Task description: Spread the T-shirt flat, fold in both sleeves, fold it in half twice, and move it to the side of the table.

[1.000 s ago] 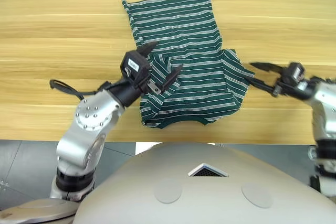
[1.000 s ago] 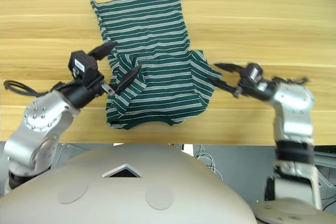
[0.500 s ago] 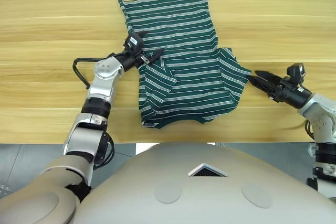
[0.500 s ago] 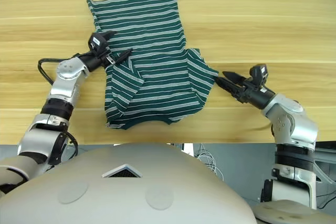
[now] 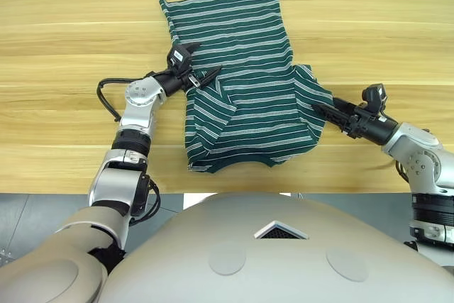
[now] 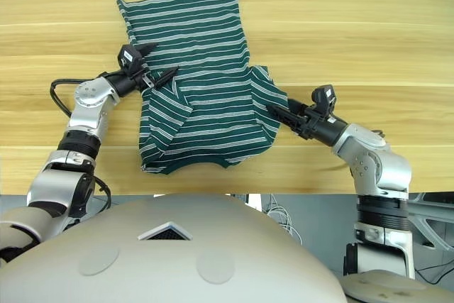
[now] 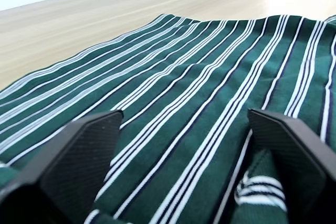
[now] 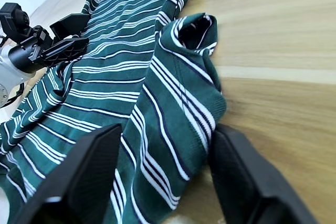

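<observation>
Fingers (image 7: 79, 156) of the left gripper (image 5: 207, 60) stood apart over the left edge, the right gripper's (image 5: 317, 108) apart astride the right sleeve, of a dark green white-striped knit T-shirt (image 5: 241, 26) rumpled on the pale wooden counter (image 5: 71, 19); judged light, limp, best pinched at hems.

No writing, number or sign can be read anywhere in these views. The only labels are small white stickers (image 5: 180, 53) on the black bodies of both grippers (their print is too small to make out). The T-shirt (image 5: 241, 47) has only white and navy stripes on green, with no legible tag, and the wooden counter (image 5: 369, 26) bears no legible marking.
</observation>
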### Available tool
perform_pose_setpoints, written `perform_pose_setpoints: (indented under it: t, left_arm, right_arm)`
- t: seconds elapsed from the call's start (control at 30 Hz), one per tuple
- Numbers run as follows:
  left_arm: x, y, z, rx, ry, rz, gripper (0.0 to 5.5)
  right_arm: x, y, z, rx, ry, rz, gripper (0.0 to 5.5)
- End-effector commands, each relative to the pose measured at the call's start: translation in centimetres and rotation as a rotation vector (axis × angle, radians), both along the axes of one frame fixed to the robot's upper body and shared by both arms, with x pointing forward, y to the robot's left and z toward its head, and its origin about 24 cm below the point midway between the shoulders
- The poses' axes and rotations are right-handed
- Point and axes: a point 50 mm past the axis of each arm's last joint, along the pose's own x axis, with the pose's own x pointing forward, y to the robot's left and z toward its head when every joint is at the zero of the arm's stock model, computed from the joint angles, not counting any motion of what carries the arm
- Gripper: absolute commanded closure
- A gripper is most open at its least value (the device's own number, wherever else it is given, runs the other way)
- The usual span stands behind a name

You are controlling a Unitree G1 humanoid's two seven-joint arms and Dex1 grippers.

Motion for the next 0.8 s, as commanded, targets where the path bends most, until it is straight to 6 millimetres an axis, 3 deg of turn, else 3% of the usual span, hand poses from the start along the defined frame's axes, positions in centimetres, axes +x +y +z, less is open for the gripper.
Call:
perform_pose_setpoints:
  t: [0.03,0.43,0.6,0.7,0.8]
  left_arm:
    - [-1.3,-0.2,-1.7,0.015,0.089,-0.018,1.23]
    - [-1.7,-0.6,-1.8,0.014,0.094,-0.039,1.23]
    - [-1.9,-0.8,-2.1,0.021,0.103,-0.043,1.23]
    - [-2.0,-0.9,-2.2,0.019,0.106,-0.041,1.23]
    - [-1.6,-1.5,-2.0,0.019,0.101,-0.036,1.23]
  right_arm:
    - [-0.3,0.2,-0.9,-0.063,0.036,-0.039,3.44]
    - [0.6,0.9,0.3,-0.058,-0.07,-0.027,5.47]
    - [1.5,1.5,2.2,-0.141,-0.197,0.055,5.47]
    - [1.9,2.1,4.3,-0.274,-0.302,0.166,5.47]
    - [2.0,3.1,4.8,-0.407,-0.365,0.295,5.47]
